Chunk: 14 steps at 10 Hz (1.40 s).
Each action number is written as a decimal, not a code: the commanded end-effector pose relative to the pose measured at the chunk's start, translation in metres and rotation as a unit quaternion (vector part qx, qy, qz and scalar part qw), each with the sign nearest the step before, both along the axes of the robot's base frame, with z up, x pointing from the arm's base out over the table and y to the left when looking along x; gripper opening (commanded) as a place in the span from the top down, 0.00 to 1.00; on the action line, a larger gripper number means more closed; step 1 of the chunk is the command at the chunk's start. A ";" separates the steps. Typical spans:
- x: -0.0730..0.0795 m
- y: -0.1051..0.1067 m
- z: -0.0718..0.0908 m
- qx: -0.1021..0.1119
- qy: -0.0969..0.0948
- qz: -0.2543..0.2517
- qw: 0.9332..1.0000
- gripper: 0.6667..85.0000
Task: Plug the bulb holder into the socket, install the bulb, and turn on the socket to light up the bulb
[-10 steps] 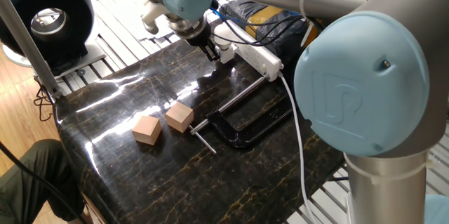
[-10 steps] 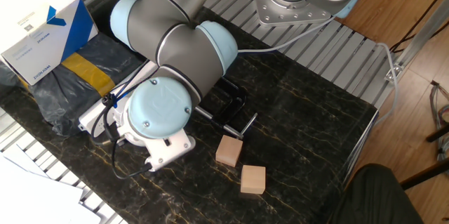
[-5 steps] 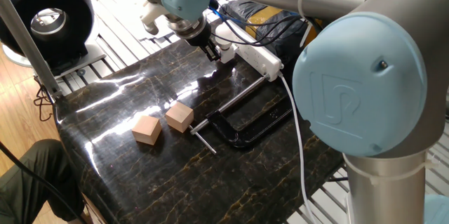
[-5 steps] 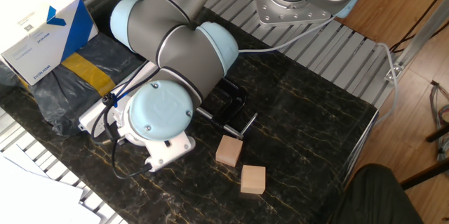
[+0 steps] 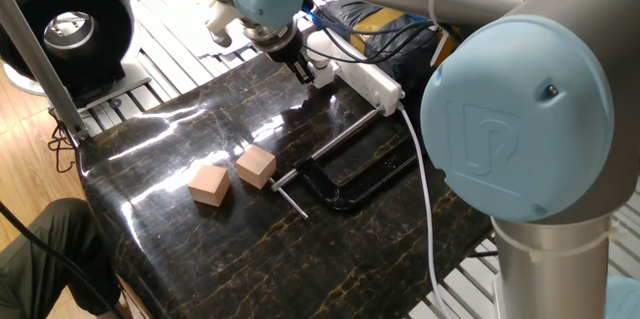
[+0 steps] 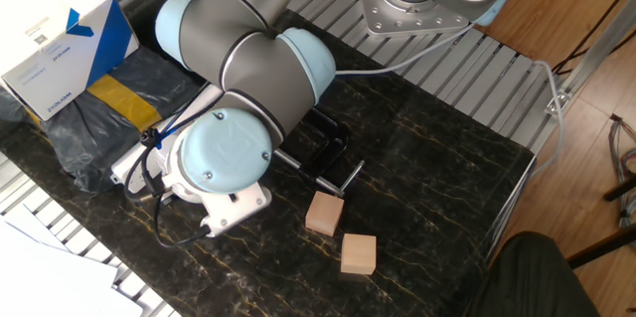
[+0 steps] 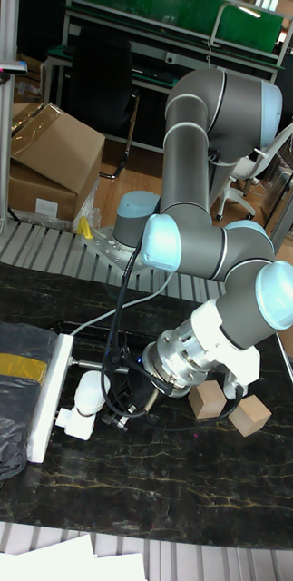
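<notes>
Bulb [image 7: 90,388]: white globe, seated on the white cube-shaped bulb holder [image 7: 71,421]. Both stand out sideways from the long edge of the socket [image 7: 48,392], a white power strip lying on the dark marble-patterned table [image 7: 173,490] next to a black plastic bag [image 7: 5,399]. In the one fixed view the strip [image 5: 368,81] and its thick white cable [image 5: 425,184] are clear; bulb and holder sit just right of the tool there.

Gripper [image 7: 131,399]: just beside the bulb and holder, dark fingers pointing toward them. In the one fixed view the fingers [image 5: 300,67] hang low at the end of the strip. They are closed; whether they are touching the bulb cannot be told from any view. In the other fixed view the arm's blue-capped wrist [image 6: 221,155] covers the tool entirely.

Elsewhere on the table: black C-clamp [image 5: 345,181] near the strip, two tan wooden cubes [image 5: 209,185] [image 5: 256,167] beyond it, close to each other. White and blue cardboard box [image 6: 50,29] sits behind the bag.
</notes>
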<state>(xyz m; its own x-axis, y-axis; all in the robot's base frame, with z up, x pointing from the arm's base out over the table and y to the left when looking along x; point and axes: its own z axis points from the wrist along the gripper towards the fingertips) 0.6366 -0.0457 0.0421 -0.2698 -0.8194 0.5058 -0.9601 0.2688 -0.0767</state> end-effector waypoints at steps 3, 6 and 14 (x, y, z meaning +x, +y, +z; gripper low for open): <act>-0.005 0.001 0.000 0.005 0.005 -0.005 1.000 1.00; -0.003 -0.009 0.003 -0.002 0.001 0.003 1.000 1.00; -0.003 0.038 0.003 0.033 -0.014 -0.042 0.998 1.00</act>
<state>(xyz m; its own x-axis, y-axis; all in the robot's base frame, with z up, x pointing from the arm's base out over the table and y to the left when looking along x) 0.6323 -0.0265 0.0499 -0.3158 -0.8081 0.4972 -0.9452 0.3135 -0.0909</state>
